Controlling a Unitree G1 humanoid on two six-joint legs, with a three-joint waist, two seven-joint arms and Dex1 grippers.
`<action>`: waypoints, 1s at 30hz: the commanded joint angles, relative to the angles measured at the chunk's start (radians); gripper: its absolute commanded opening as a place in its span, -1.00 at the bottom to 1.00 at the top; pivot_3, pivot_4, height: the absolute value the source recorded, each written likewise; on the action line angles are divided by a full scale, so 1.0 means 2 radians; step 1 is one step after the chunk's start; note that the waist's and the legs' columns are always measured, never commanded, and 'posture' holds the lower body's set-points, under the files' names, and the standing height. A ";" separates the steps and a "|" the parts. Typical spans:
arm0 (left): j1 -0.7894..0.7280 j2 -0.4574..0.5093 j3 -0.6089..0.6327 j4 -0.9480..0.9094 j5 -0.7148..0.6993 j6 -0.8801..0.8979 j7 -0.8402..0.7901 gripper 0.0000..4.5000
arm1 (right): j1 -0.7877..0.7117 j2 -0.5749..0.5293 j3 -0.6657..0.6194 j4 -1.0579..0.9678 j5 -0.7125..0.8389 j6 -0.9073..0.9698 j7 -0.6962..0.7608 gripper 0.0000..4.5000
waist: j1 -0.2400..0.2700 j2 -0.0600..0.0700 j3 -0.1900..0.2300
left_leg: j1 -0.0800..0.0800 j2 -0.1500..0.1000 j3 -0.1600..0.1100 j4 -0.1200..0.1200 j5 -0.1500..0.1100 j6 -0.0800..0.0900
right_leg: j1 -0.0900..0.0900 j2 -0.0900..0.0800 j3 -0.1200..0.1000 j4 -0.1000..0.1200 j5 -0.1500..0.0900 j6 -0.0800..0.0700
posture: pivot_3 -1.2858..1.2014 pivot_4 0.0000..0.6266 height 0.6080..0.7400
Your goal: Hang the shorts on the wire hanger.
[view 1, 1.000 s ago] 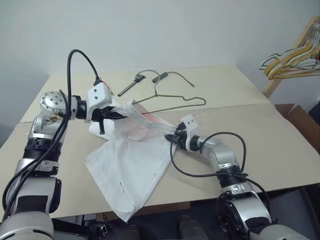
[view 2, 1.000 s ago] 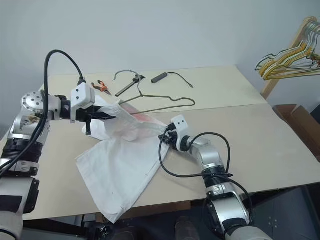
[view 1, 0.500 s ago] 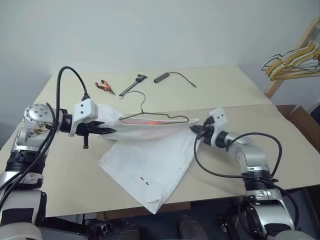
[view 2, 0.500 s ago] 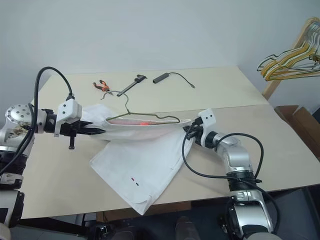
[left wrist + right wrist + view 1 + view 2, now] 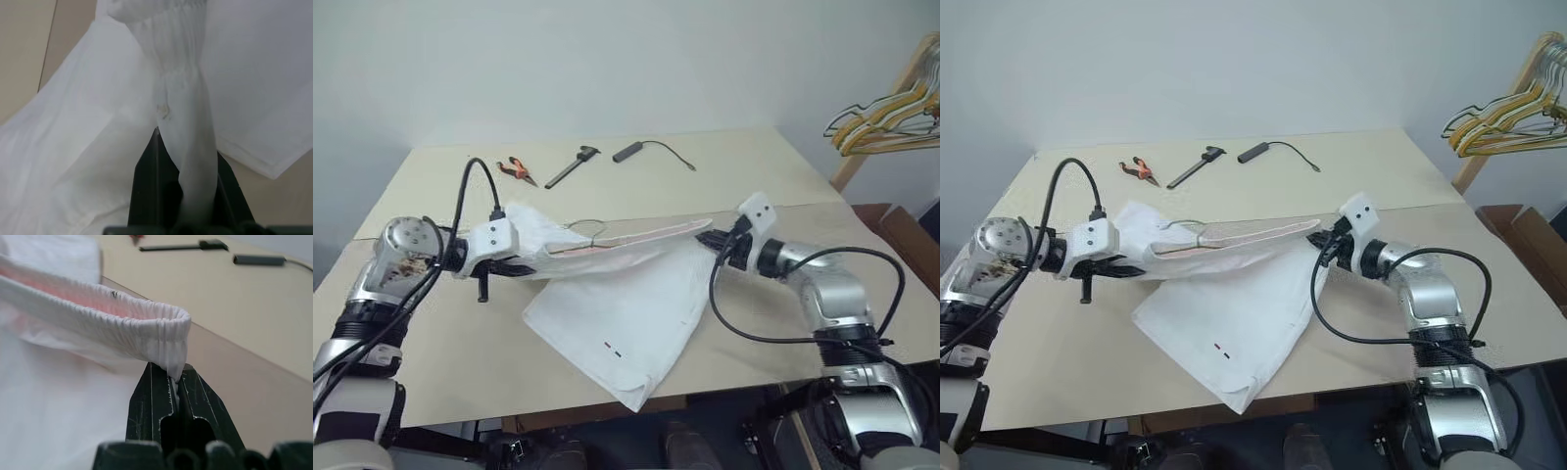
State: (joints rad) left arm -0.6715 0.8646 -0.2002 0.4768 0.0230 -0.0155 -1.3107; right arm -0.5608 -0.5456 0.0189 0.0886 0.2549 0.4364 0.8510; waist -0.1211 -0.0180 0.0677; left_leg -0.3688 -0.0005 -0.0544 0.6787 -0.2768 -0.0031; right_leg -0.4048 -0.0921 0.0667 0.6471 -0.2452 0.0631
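Both jaws clamped on shorts [image 5: 626, 294] waistband ends, stretched lengthwise across table [image 5: 862, 284] over wire hanger [image 5: 590, 227]

The right claw [image 5: 177, 382] pinches the shorts [image 5: 122, 333] at the gathered waistband's end.

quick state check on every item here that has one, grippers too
white soft fabric shorts: waistband stretched between both grippers, legs draped on the table
thin dark wire hanger: mostly hidden inside the waistband, hook poking out
left gripper: shut on the shorts
right gripper: shut on the shorts
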 commanded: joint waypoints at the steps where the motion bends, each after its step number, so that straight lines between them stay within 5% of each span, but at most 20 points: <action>1: -0.032 -0.024 0.006 0.005 -0.008 0.009 0.005 -1.00 | 0.006 -0.015 0.020 -0.068 -0.007 -0.024 0.021 -0.99 | 0.002 0.000 0.000 | 0.000 0.000 0.000 0.000 0.000 0.000 | 0.000 0.000 0.000 0.000 0.000 0.000 | -0.01 -0.87 1.00; 11: -0.075 -0.060 0.014 0.022 -0.030 0.022 -0.014 -1.00 | 0.018 -0.047 0.027 -0.076 -0.050 -0.061 0.005 0.45 | 0.003 0.000 0.000 | 0.000 0.000 0.000 0.001 0.000 0.000 | 0.000 0.000 0.000 0.000 0.000 0.000 | -0.02 -0.89 1.00; 19: -0.083 -0.055 0.003 0.031 -0.017 0.010 -0.025 -1.00 | -0.033 -0.041 -0.007 -0.111 0.015 -0.034 0.017 0.45 | -0.003 0.000 0.000 | 0.000 0.000 0.000 0.001 0.000 0.000 | 0.000 0.000 0.000 0.000 0.000 0.000 | -0.02 -0.91 1.00; 28: -0.091 -0.058 0.002 0.045 -0.009 0.000 -0.027 -1.00 | -0.100 0.061 0.108 -0.092 -0.010 -0.021 0.023 0.45 | -0.005 0.000 0.000 | 0.000 0.000 0.000 0.001 0.000 0.000 | 0.000 0.000 0.000 0.000 0.000 0.000 | -0.02 -0.96 1.00; 30: -0.090 -0.056 0.003 0.043 -0.010 0.000 -0.028 -1.00 | -0.115 0.082 0.122 -0.064 -0.022 -0.024 0.013 0.29 | -0.004 0.000 0.000 | 0.000 0.000 0.000 0.001 0.000 0.000 | 0.000 0.000 0.000 0.000 0.000 0.000 | -0.02 -0.96 1.00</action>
State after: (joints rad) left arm -0.8215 0.7412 -0.2123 0.5759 0.0079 -0.0034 -1.3650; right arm -0.7590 -0.3869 0.2691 -0.0495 0.2248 0.4032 0.8901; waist -0.1298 -0.0183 0.0672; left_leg -0.3694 -0.0005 -0.0546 0.6798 -0.2766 -0.0034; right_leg -0.4054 -0.0922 0.0664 0.6475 -0.2452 0.0632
